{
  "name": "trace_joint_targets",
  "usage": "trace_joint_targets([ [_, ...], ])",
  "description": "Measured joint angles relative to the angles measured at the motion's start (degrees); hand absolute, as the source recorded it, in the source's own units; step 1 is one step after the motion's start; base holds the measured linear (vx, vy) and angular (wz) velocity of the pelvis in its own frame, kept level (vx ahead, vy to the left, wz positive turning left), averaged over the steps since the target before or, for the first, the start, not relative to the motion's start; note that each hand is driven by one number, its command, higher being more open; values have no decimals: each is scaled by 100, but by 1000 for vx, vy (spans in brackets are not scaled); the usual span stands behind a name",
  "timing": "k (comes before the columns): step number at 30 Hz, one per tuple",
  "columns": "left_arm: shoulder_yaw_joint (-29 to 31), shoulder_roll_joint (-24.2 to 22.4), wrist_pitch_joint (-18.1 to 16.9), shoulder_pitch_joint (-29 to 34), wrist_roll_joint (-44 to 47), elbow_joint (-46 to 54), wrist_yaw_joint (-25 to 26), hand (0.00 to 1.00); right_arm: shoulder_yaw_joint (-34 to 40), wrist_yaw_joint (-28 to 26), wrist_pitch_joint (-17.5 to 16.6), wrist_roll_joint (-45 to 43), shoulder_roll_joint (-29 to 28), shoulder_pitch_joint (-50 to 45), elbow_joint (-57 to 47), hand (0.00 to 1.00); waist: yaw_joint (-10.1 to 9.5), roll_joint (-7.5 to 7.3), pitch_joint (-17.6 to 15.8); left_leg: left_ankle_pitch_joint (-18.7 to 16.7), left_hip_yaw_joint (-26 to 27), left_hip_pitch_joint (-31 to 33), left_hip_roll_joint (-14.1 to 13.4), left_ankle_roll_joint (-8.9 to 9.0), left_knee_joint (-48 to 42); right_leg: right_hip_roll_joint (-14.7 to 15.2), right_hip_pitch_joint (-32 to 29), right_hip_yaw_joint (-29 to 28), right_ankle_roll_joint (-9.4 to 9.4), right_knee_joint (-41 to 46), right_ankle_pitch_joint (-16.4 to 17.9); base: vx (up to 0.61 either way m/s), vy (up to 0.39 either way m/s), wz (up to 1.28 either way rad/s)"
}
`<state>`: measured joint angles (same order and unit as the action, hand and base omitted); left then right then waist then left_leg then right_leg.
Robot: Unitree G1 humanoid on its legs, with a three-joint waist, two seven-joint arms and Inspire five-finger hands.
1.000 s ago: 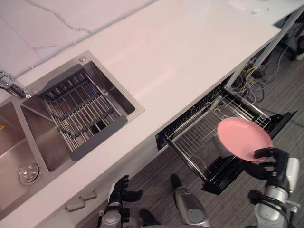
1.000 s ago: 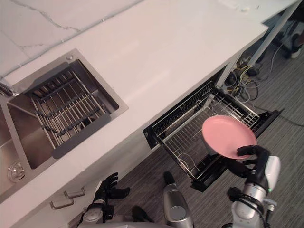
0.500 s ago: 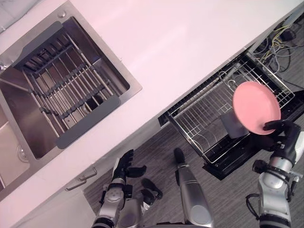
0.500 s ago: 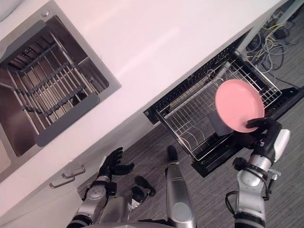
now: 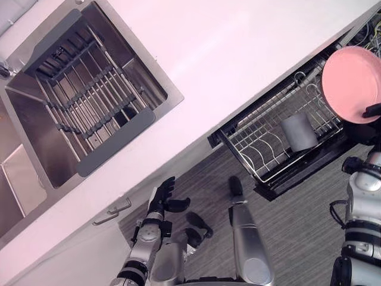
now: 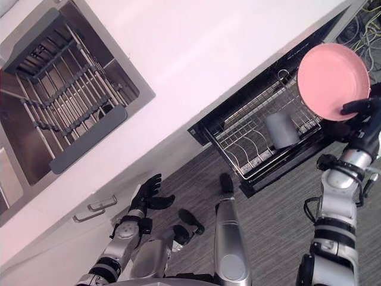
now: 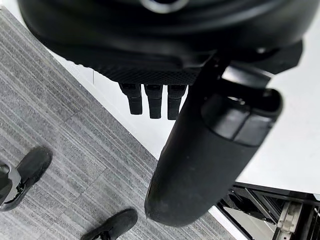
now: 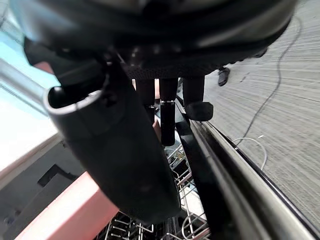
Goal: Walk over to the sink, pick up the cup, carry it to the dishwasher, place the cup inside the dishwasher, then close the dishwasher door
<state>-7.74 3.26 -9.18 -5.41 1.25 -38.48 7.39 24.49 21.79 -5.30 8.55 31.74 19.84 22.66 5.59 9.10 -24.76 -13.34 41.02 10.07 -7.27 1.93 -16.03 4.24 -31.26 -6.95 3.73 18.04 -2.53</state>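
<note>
A pink plate [image 6: 332, 80] is held up over the right end of the pulled-out dishwasher rack [image 5: 262, 149]. My right hand [image 6: 363, 116] is shut on its lower rim; the plate's pink edge [image 8: 65, 210] also shows in the right wrist view, beside the thumb. A grey cup [image 5: 297, 132] lies on its side in the wire rack, just left of the plate. My left hand [image 5: 162, 199] hangs open low by the cabinet front, its fingers [image 7: 152, 100] straight and holding nothing.
The steel sink [image 5: 158, 95] with a dark drying rack [image 5: 89, 101] inside is set in the white counter [image 5: 238, 53] at the left. A cabinet handle [image 5: 113, 210] sits under the counter edge. The open dishwasher door's edge [image 8: 240, 180] runs beside my right hand. Grey carpet lies below.
The whole view has turned as the camera moved. My right hand has carried the pink plate further toward the rack's right end, uncovering the grey cup. The left hand stays open.
</note>
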Motion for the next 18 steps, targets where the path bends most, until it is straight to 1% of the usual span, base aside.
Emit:
trace_joint_targets([
  [2, -4, -9, -4, 0, 0, -1, 0, 90, -89, -1, 65, 88, -14, -23, -116, 30, 1, 0, 0, 32, -52, 2, -1, 10, 33, 7, 22, 52, -8, -24, -10, 20, -41, 11],
  [5, -12, -19, -4, 0, -4, -6, -2, 90, -240, -6, 212, 446, -11, -98, -196, 30, 3, 0, 0, 88, -140, -7, -5, 8, 72, 27, 103, 144, -31, -92, -40, 5, -39, 15],
  [8, -8, -19, -3, 9, -9, -16, -4, 90, -359, -82, 432, 774, -25, -291, -438, 30, -12, 0, 0, 119, -218, -17, -13, -5, 80, 43, 214, 222, -41, -206, -100, -14, -29, 12],
  [12, -7, -17, -3, 11, -16, -18, -8, 90, -370, -220, 641, 1182, -72, -507, -795, 30, -30, 0, 1, 124, -231, -10, -21, -11, 76, 42, 281, 232, -36, -344, -184, -3, -4, 1],
  [18, 43, -17, 4, 18, -76, -16, -20, 90, -336, -315, 865, 1627, -466, -1187, -1738, 30, -51, -2, 2, 109, -258, -5, -71, -32, 9, 22, 330, 259, -36, -369, -185, 21, -13, 0],
])
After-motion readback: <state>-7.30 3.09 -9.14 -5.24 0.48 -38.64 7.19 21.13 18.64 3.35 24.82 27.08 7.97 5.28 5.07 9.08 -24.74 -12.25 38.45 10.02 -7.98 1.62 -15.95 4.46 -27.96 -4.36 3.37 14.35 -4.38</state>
